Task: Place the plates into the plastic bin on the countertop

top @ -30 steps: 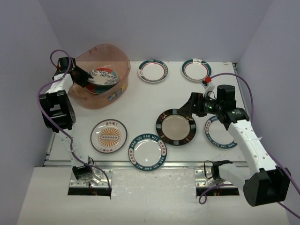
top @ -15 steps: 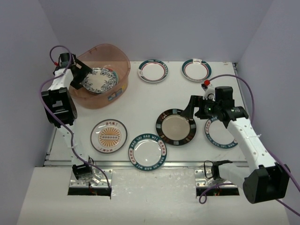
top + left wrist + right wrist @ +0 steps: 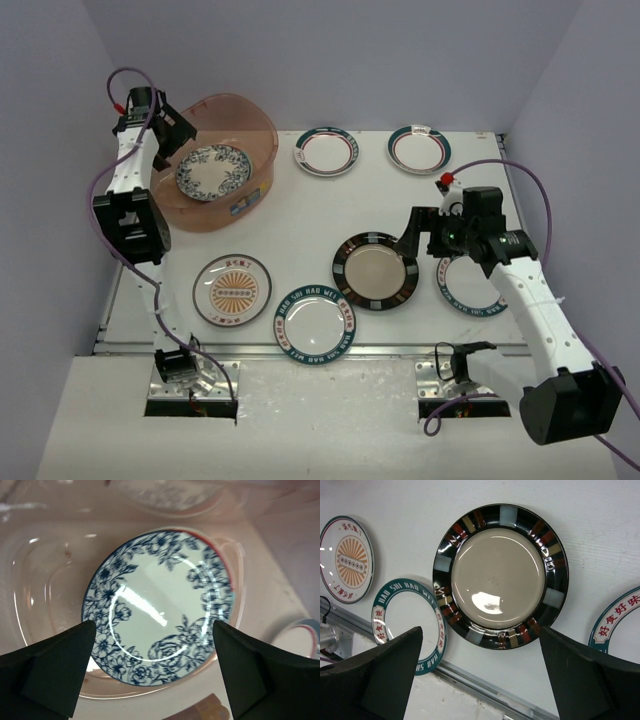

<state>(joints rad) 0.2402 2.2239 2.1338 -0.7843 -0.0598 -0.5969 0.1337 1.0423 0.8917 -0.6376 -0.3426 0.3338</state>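
Observation:
The pinkish plastic bin [image 3: 262, 125] stands at the back left of the countertop [image 3: 290, 215]. A blue floral plate [image 3: 212, 171] [image 3: 157, 605] lies flat inside it. My left gripper [image 3: 178, 133] [image 3: 154, 623] hangs open above that plate, over the bin's left rim, touching nothing. My right gripper [image 3: 418, 232] [image 3: 481, 628] is open above the right edge of a black-rimmed plate [image 3: 375, 270] [image 3: 501, 575], holding nothing. Two teal-lettered plates [image 3: 315, 323] [image 3: 468, 290] flank the black one, the right one partly hidden by my arm. An orange sunburst plate [image 3: 232, 289] lies front left.
Two teal-and-red banded plates [image 3: 326, 151] [image 3: 419, 149] sit along the back edge. A metal rail [image 3: 300, 350] runs along the countertop's front. Purple walls close in on both sides. Cables loop off both arms.
My left gripper opened and let go of the blue floral plate, which dropped flat into the bin; the gripper then drew back toward the left rim. My right gripper shifted slightly right.

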